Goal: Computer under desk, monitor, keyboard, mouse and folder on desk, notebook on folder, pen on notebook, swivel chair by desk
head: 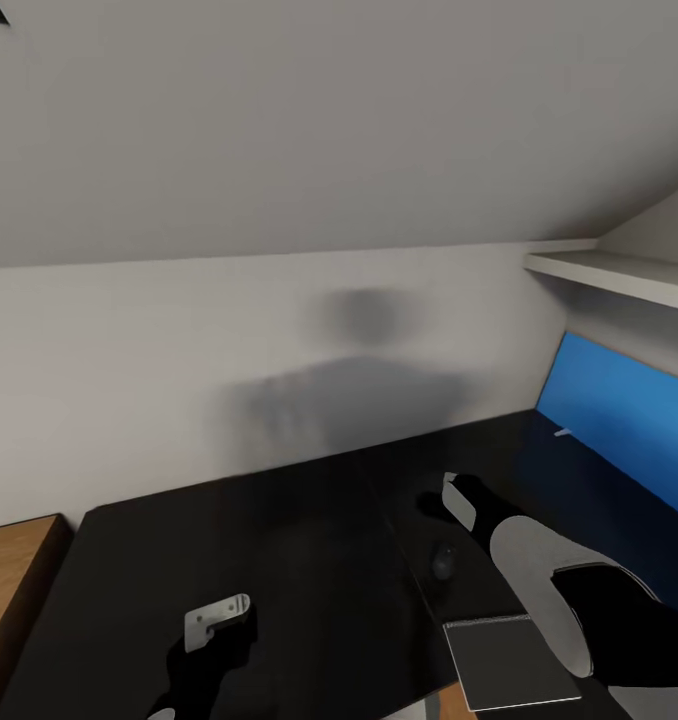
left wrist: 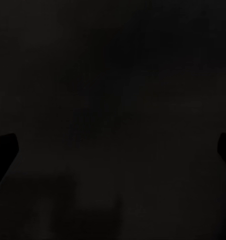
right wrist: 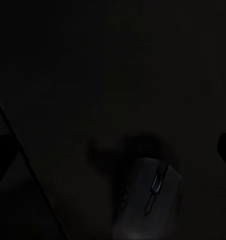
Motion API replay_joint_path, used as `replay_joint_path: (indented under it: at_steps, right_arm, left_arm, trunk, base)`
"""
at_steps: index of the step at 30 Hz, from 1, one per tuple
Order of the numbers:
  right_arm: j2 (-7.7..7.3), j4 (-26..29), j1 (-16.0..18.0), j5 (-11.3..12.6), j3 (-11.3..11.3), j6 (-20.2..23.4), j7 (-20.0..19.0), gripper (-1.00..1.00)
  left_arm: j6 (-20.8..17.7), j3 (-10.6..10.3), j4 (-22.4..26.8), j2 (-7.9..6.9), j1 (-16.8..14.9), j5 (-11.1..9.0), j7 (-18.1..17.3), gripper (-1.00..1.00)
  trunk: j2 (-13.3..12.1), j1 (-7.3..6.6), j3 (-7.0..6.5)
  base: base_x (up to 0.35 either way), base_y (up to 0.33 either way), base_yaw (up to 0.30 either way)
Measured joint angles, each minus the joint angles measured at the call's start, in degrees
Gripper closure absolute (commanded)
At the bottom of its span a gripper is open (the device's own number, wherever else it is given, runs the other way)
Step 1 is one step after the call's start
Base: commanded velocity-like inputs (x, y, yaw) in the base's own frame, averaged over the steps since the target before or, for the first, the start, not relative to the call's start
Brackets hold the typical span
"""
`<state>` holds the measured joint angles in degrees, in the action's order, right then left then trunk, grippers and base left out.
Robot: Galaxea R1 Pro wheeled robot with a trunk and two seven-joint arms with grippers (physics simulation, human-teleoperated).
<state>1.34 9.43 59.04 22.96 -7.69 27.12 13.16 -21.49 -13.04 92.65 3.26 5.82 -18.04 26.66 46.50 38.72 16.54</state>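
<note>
The black desk (head: 279,540) fills the lower half of the head view, against a white wall. A dark mouse (head: 444,562) lies on it right of the middle. My right gripper (head: 457,500) hangs open just beyond the mouse, fingers pointing down at the desktop. In the right wrist view the mouse (right wrist: 150,200) lies close below the spread fingertips (right wrist: 225,145). The dark grey notebook (head: 509,660) lies flat at the desk's front edge, partly under my right forearm. My left gripper (head: 216,620) is open low over the bare desk (left wrist: 113,75) at the front left, holding nothing.
A blue wall panel (head: 619,400) stands along the desk's right side, under a white shelf (head: 619,275). A low wooden shelf unit (head: 14,580) adjoins the desk's left end. A seam (head: 399,540) runs front to back across the desktop, left of the mouse.
</note>
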Motion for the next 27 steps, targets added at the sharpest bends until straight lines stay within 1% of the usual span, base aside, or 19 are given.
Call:
replay_joint_path:
  at_steps: [1,10,12,13,15,16,18,19,21,22,25,26,27]
  right_arm:
    - [0.00,0.0,0.0,0.0,0.0,0.0,0.0,-1.00]
    - [0.06,0.0,0.0,0.0,-0.1,-1.1,-0.2,-1.00]
    - [0.10,0.0,0.0,0.0,-0.1,-1.5,-0.1,-1.00]
    - [0.14,0.0,0.0,0.0,-0.1,-1.8,-0.1,-1.00]
    - [0.15,0.0,0.0,0.0,-0.1,-2.1,-0.1,-1.00]
    - [0.16,0.0,0.0,0.0,-0.1,-2.3,-0.1,-1.00]
    - [0.12,0.0,0.0,0.0,-0.1,-2.4,0.0,-1.00]
    - [0.11,-0.1,0.0,0.0,0.0,-2.5,0.0,-1.00]
    - [0.08,-0.1,0.0,0.0,0.0,-2.6,0.0,-1.00]
    - [0.05,-0.1,0.0,0.0,0.0,-2.6,0.0,-1.00]
    - [0.02,-0.1,0.0,0.0,0.0,-2.8,0.0,-1.00]
    - [0.02,-0.1,0.0,0.0,0.0,-3.1,0.0,-1.00]
    - [0.04,-0.1,0.0,0.0,0.0,-3.4,0.0,-1.00]
  left_arm:
    - [0.0,0.0,0.0,0.00,0.0,0.0,0.0,-1.00]
    - [-0.5,-0.4,0.1,0.11,0.0,-0.1,0.0,-1.00]
    - [-0.5,-0.5,0.1,0.73,0.0,-0.1,0.0,-1.00]
    - [-0.6,-0.6,0.1,1.52,0.0,-0.1,0.0,-1.00]
    - [-0.8,-0.6,0.1,2.61,0.0,-0.1,0.0,-1.00]
    - [-1.1,-0.7,0.1,3.73,0.1,-0.1,0.0,-1.00]
    - [-2.4,-0.6,0.1,4.91,-0.1,0.0,0.0,-1.00]
    - [-3.2,-0.6,0.1,5.18,-0.4,0.0,0.0,-1.00]
    - [-6.4,-0.6,0.1,5.70,-2.4,0.0,0.0,-1.00]
    - [-8.9,-0.4,0.1,5.89,-4.4,0.0,0.0,-1.00]
    - [-13.1,0.2,0.1,6.08,-8.0,-0.1,-0.1,-1.00]
    - [-15.9,1.0,0.1,6.20,-10.7,-0.2,-0.1,-1.00]
    - [-17.4,1.5,0.1,6.28,-12.3,-0.5,-0.1,-1.00]
  trunk:
    - [0.4,0.22,0.18]
    - [0.4,0.23,0.19]
    - [0.4,0.23,0.19]
    - [0.4,0.23,0.19]
    - [0.4,0.23,0.19]
    - [0.4,0.23,0.19]
    - [0.4,0.23,0.19]
    - [0.4,0.23,0.18]
    - [0.4,0.23,0.18]
    - [0.4,0.23,0.18]
    - [0.4,0.23,0.17]
    - [0.4,0.23,0.16]
    - [0.4,0.23,0.17]
  base:
    - [0.000,0.000,0.000]
    - [0.000,0.000,0.000]
    - [0.000,0.000,0.000]
    - [0.000,0.000,0.000]
    - [0.000,0.000,0.000]
    - [0.000,0.000,0.000]
    - [0.000,0.000,0.000]
    - [0.000,0.000,0.000]
    - [0.000,0.000,0.000]
    - [0.000,0.000,0.000]
    - [0.000,0.000,0.000]
    - [0.000,0.000,0.000]
    - [0.000,0.000,0.000]
